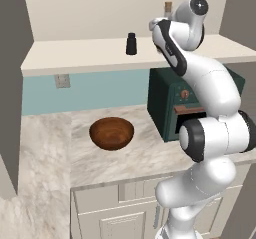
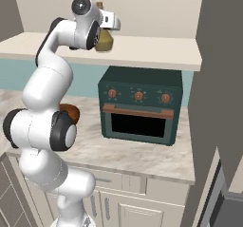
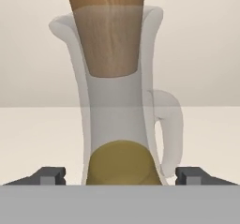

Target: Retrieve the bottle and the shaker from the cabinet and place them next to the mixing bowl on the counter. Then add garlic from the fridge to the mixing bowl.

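- The marble counter (image 1: 135, 155) carries the mixing bowl and the oven, and nothing from the cabinet stands beside the bowl yet, so by my reckoning the first fetch is not finished.
- The cabinet shelf (image 1: 80, 53) runs above the counter, pale and flat, and holds both things the task asks for.
- The white arm (image 1: 210, 98) rises from the base, folds at the elbow over the oven and reaches up, with its wrist level with the shelf so the hand points straight in over the front edge.
- The dark green toaster oven (image 2: 140, 105) sits at the counter's back edge, under the shelf, just below the reaching hand.
- The wooden mixing bowl (image 1: 111, 133) rests near the middle of the counter, left of the oven, with bare marble around it for setting things down.
- The bottle (image 3: 117, 101), clear glass with a side handle, a cork stopper and yellow liquid at its base, stands upright on the right part of the shelf, straight ahead of the hand.
- The gripper (image 3: 121, 175) has its two dark fingertips spread wide, one either side of the bottle's base, not touching the glass; I judge it lined up to pinch there.
- The black shaker (image 1: 131, 44) stands upright toward the middle of the shelf, well left of the bottle, untouched.
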